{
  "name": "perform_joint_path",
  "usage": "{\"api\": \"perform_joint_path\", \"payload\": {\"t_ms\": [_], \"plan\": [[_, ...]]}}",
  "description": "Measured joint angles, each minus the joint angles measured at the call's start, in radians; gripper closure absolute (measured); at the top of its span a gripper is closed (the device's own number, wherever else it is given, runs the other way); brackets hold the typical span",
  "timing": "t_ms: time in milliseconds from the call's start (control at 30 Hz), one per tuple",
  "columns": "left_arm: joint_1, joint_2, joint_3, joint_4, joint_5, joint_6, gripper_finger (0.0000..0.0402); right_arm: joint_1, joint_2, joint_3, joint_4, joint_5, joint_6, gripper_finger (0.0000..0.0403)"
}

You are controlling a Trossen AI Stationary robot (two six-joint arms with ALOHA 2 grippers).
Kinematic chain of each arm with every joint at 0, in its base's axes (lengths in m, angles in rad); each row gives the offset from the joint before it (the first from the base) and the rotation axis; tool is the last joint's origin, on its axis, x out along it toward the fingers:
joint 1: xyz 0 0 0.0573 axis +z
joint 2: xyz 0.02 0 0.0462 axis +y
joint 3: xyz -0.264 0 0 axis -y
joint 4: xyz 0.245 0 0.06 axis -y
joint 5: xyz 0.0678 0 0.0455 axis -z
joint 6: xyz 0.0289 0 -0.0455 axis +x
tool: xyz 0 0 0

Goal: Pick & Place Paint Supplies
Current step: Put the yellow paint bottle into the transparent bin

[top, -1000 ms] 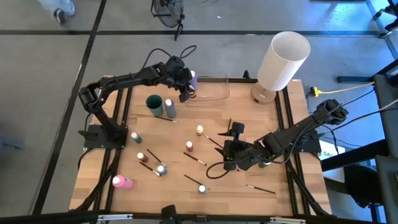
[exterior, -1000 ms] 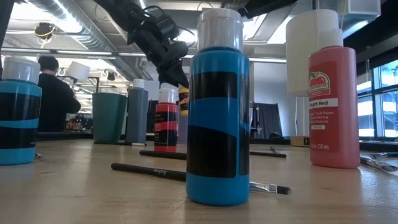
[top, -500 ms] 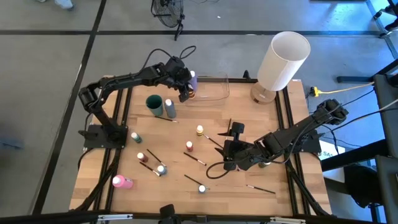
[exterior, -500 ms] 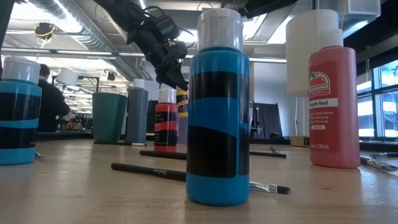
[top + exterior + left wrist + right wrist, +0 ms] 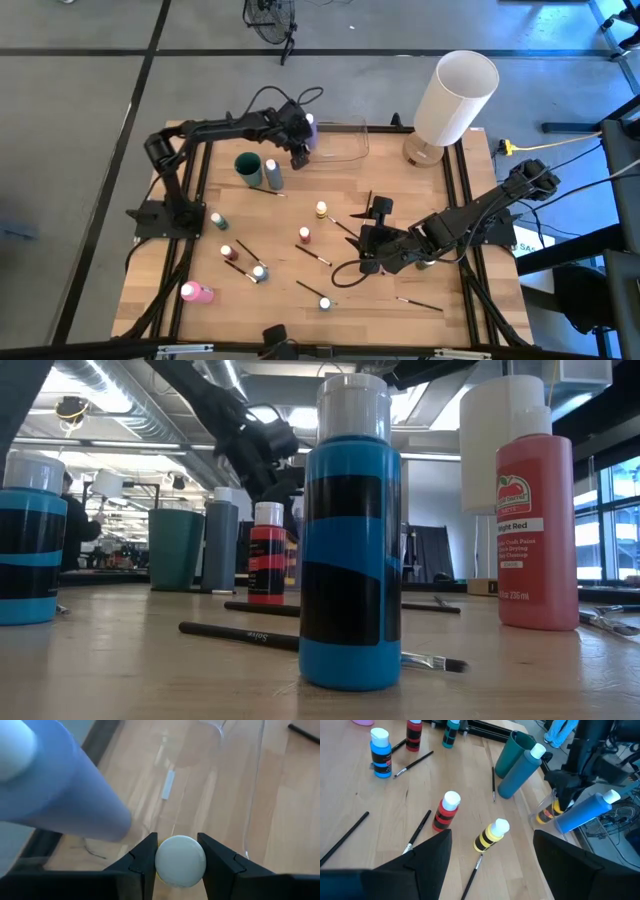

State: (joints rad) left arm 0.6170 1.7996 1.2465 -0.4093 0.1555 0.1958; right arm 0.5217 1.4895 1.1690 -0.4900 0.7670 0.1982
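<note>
Held bottle (image 5: 180,861): small, rigid, light, slick plastic; over clear container (image 5: 340,140), upper centre, high view.
Left end effector (image 5: 177,865): clamped on its round pale cap.
Right end effector (image 5: 362,252): spread, empty, lower centre.

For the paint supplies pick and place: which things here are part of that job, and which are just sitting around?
Job:
- yellow bottle, held in the left gripper
- lilac bottle
- grey bottle, red bottle and pink bottle
- paintbrushes

Just there:
- white cylinder
- teal cup
- clear container, probably the drop-off spot
</note>
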Motion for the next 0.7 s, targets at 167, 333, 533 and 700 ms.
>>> {"api": "perform_joint_path", "payload": {"t_ms": [167, 333, 533, 700], "plan": [[0.0, 0.019, 0.001, 0.013, 0.01, 0.01, 0.0282, -0.01, 0.0, 0.0, -0.001, 0.0, 0.0, 0.0119], [0.0, 0.019, 0.001, 0.01, 0.042, -0.001, 0.0281, -0.017, 0.001, -0.015, -0.002, 0.0, 0.0, 0.0119], [-0.001, 0.017, 0.001, 0.005, 0.049, -0.026, 0.0267, -0.026, 0.001, -0.021, 0.0, -0.001, 0.007, 0.0119], [-0.003, 0.017, 0.001, 0.003, 0.049, -0.033, 0.0269, -0.026, 0.001, -0.021, 0.0, -0.001, 0.007, 0.0119]]}}
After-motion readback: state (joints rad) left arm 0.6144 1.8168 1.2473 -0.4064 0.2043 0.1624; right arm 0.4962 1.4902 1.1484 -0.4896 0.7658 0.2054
